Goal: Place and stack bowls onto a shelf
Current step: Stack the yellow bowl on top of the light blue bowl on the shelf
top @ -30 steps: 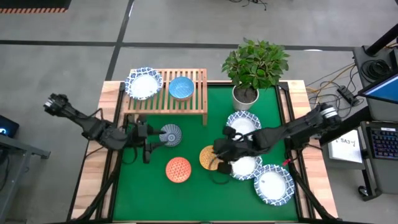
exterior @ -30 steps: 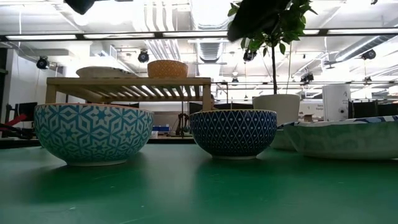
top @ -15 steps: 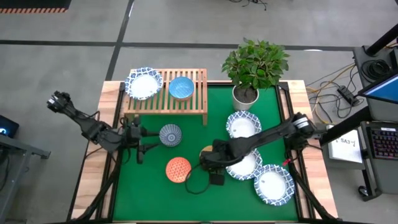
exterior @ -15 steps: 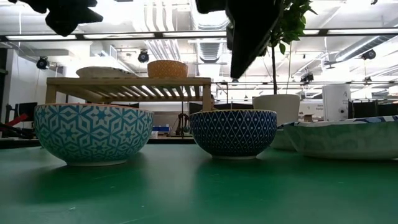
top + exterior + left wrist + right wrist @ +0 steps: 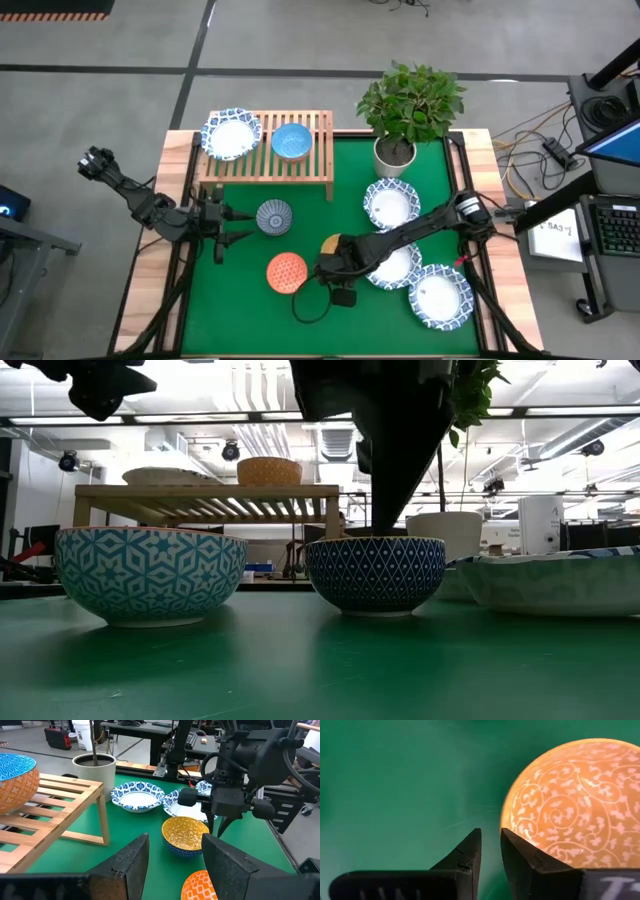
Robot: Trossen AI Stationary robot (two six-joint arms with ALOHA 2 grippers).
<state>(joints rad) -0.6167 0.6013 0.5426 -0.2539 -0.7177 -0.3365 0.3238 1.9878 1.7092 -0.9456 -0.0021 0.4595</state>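
Observation:
The yellow-orange bowl (image 5: 333,244) stands on the green mat, and its dark-blue outside (image 5: 375,572) shows in the low view. My right gripper (image 5: 326,268) points down at its near-left rim. The fingers (image 5: 490,845) are open by a narrow gap, one outside the rim (image 5: 506,815) and one over it; I cannot tell whether they touch it. My left gripper (image 5: 232,230) is open, left of the grey-blue bowl (image 5: 274,216). The red-orange bowl (image 5: 287,272) sits nearby. The shelf (image 5: 318,160) carries a wide white bowl (image 5: 231,134) and the light blue bowl (image 5: 292,141).
Three wide white bowls (image 5: 391,202) (image 5: 398,268) (image 5: 440,297) lie on the mat's right side under and beside my right arm. A potted plant (image 5: 396,152) stands at the far right of the mat. Bare mat lies along the near edge.
My right gripper has moved toward the table's near edge, to the yellow-orange bowl's rim, and has come down. My left gripper has drawn back a little from the grey-blue bowl toward the left edge. The bowls have stayed put.

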